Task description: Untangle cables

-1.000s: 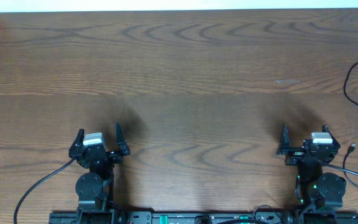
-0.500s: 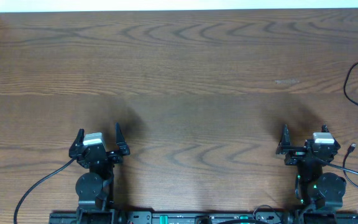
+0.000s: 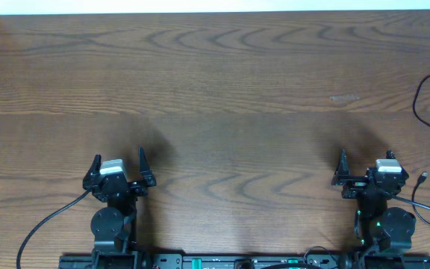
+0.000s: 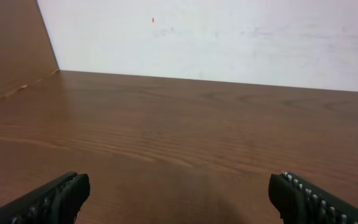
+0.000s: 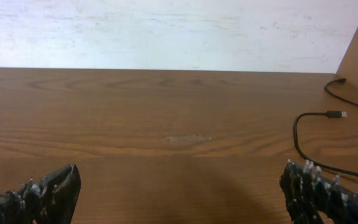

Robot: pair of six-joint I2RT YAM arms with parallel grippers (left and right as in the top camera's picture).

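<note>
A thin black cable (image 3: pixel 416 97) curves along the table's far right edge in the overhead view. A second thin cable with a small silver plug (image 3: pixel 422 178) lies just right of my right arm. In the right wrist view a black cable loop (image 5: pixel 295 134) with a plug end (image 5: pixel 335 114) lies ahead to the right, and another cord (image 5: pixel 334 87) runs near the right wall. My left gripper (image 3: pixel 119 157) (image 4: pixel 179 186) is open and empty at the front left. My right gripper (image 3: pixel 366 155) (image 5: pixel 179 180) is open and empty at the front right, apart from the cables.
The wooden table (image 3: pixel 222 90) has a pale scuff (image 3: pixel 344 97). A brown board (image 4: pixel 11 50) stands along the left side and a white wall (image 4: pixel 229 31) at the back. A thicker black arm wire (image 3: pixel 47 220) loops at the front left.
</note>
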